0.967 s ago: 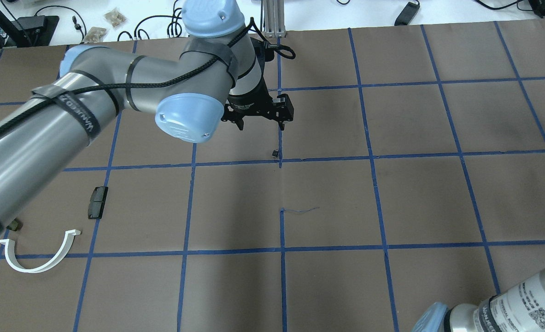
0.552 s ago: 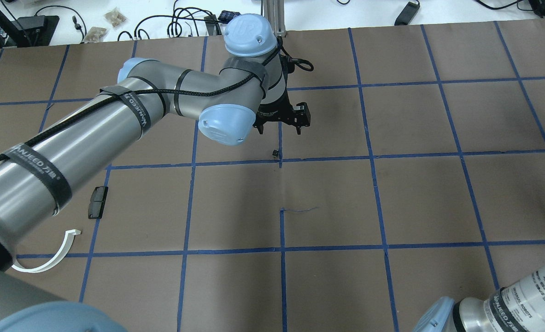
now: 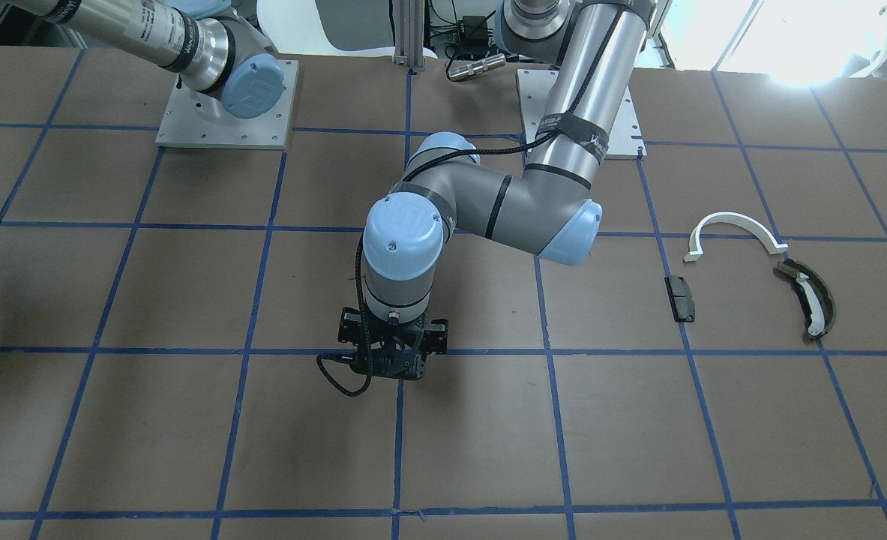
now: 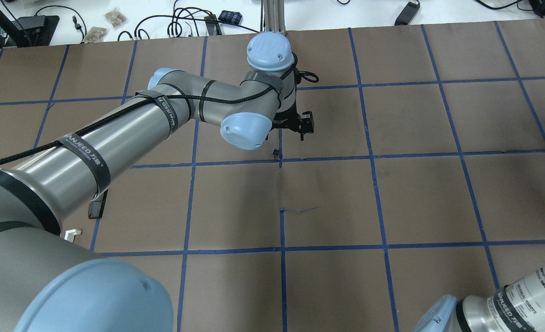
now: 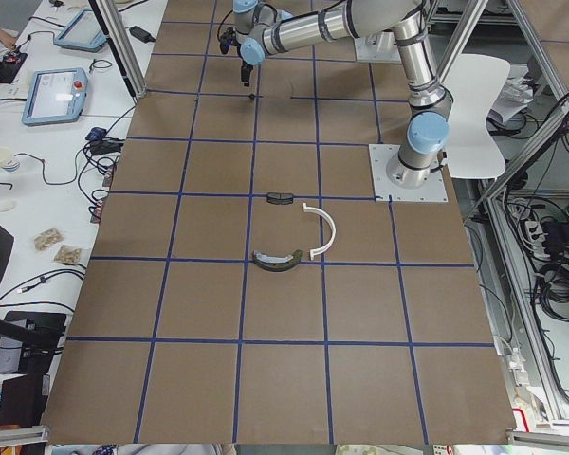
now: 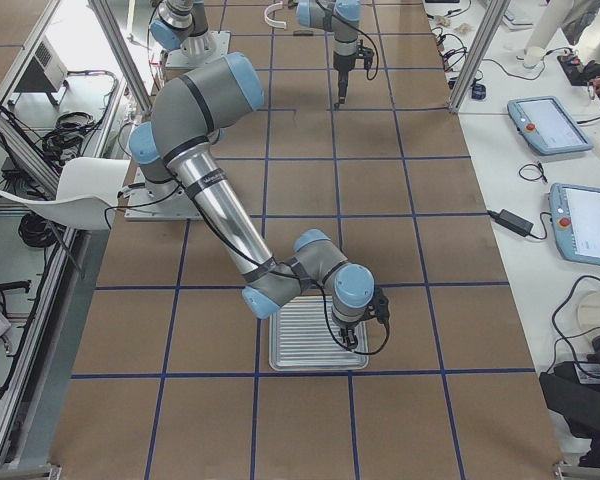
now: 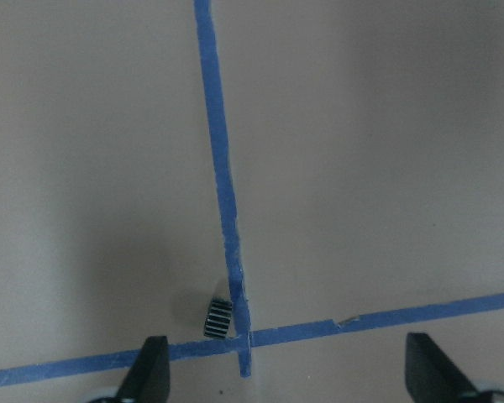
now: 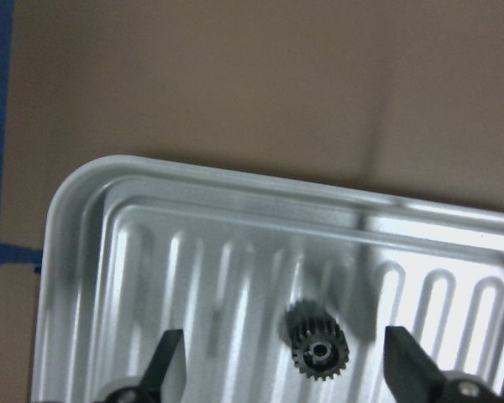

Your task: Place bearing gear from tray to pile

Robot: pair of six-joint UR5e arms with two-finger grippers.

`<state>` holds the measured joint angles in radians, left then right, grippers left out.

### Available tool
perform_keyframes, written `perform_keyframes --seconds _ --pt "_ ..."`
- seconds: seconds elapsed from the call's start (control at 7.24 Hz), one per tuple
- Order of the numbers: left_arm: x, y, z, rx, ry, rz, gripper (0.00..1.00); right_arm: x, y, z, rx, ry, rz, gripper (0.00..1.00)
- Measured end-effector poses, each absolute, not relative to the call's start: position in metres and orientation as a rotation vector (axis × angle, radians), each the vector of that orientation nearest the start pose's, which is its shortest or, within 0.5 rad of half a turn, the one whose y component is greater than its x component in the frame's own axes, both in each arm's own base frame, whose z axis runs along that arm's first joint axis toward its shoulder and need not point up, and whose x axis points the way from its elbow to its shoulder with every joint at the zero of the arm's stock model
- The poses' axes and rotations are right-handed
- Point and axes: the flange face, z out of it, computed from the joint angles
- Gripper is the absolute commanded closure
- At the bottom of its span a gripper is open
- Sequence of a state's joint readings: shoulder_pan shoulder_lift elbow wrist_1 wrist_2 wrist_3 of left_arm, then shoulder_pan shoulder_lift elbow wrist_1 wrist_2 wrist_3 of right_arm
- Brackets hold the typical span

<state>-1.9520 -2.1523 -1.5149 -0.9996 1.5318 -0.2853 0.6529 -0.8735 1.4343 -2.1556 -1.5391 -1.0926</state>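
Observation:
A dark bearing gear (image 8: 317,342) lies flat in the silver ribbed tray (image 8: 84,193). My right gripper (image 8: 287,369) is open just above the tray, its fingers either side of that gear. A second small gear (image 7: 218,317) stands on edge on the brown table beside a blue tape crossing (image 4: 275,152). My left gripper (image 7: 290,374) is open above it, touching nothing. The pile lies far to my left: a white half-ring arc (image 3: 735,223), an olive curved piece (image 3: 807,296) and a black block (image 3: 681,298).
The tray (image 6: 280,360) sits at the table's right end, with my right arm bent over it. My left arm (image 4: 115,133) stretches across the left half of the table and covers most of the arc in the overhead view. Cables lie beyond the far edge.
My left arm has swung right and forward, bringing its gripper nearer the small gear on the table. It now covers most of the white arc. The gear has not moved.

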Motion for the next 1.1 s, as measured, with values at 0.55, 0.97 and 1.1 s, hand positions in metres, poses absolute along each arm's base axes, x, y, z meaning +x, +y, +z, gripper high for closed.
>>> perform_keyframes --seconds 0.55,0.97,1.1 --pt "-0.377 -0.578 0.197 0.130 3.147 0.003 0.21 -0.482 -0.536 0.183 -0.267 3.150 -0.029 1.00" --pt "-0.373 -0.581 0.187 0.129 3.112 0.006 0.35 -0.481 -0.533 0.205 -0.238 3.178 0.014 1.00" --pt "-0.374 -0.583 0.186 0.124 3.113 0.002 0.42 -0.468 -0.531 0.232 -0.187 3.172 0.032 1.00"
